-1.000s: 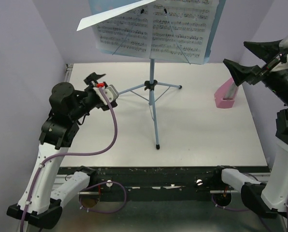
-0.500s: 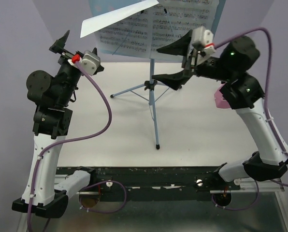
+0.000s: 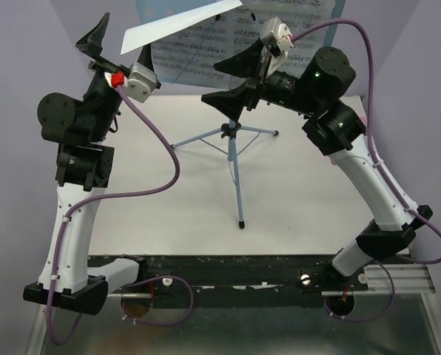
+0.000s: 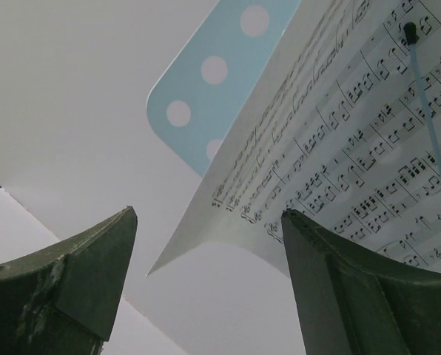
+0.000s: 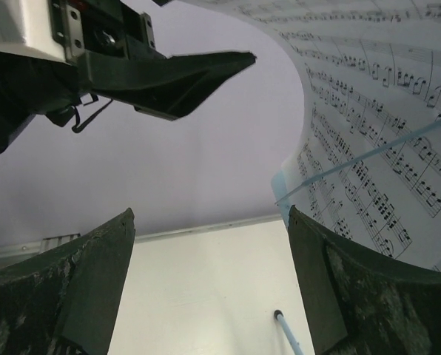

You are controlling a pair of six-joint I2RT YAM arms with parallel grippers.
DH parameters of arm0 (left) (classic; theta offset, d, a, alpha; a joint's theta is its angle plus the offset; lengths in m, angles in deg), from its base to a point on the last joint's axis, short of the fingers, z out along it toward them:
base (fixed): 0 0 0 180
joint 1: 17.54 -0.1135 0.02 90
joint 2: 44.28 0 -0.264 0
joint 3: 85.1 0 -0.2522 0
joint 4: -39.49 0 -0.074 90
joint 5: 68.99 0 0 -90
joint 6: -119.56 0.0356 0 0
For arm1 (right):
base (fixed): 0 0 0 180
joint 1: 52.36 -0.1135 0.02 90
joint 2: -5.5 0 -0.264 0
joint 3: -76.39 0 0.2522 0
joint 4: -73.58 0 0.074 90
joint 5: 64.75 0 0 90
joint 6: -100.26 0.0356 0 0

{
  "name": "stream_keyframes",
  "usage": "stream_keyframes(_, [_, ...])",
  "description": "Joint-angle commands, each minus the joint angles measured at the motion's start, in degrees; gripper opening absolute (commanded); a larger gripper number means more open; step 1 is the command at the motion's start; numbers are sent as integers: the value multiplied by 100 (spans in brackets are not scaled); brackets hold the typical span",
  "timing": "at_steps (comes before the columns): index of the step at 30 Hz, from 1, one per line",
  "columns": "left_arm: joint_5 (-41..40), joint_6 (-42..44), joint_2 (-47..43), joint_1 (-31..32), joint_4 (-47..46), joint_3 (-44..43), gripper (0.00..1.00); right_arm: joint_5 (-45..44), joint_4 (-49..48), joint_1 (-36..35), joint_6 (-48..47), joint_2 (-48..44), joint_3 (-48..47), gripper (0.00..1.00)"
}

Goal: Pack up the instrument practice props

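Looking down on a white table (image 3: 317, 222), a light-blue music stand (image 3: 237, 170) rises from thin tripod legs at the middle-rear, its hole-punched desk (image 4: 220, 81) at the top of the view. Two robot arms are raised toward the desk from either side. The left gripper (image 4: 208, 222) has its fingers spread wide and empty, bracketing the curled lower corner of the sheet-music pages (image 3: 194, 52). The right gripper (image 3: 210, 82) is also spread wide, holding nothing, just in front of the pages. A thin wire clip (image 4: 428, 126) lies across the print.

The pages are likely light, limp and easily creased, so the lifted free corner looks the best place to pinch. The stand seems top-heavy; its centre pole is the safest hold.
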Motion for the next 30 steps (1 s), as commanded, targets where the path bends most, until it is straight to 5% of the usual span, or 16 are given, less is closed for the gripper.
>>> stream_keyframes(1, [361,256,79,-32,-417,-235,86,-311,-229,-104,395,393,-239,91])
stream_keyframes(10, [1275,872,-105,-33,74,-85,58,-882,-370,-307,325,877,-713,94])
stream_keyframes(12, [1345,925,-140,-32,198,-85,46,-926,-431,-324,342,956,-766,94])
stream_keyframes(15, [1416,987,-228,-24,199,11,10,-961,-554,-351,351,1026,-767,94])
stream_keyframes(19, [1425,1013,-307,-24,233,90,0,-1128,-599,-386,386,1167,-854,95])
stream_keyframes(30, [1170,671,-193,-24,-91,-103,0,-1917,-301,-500,430,1405,-1259,93])
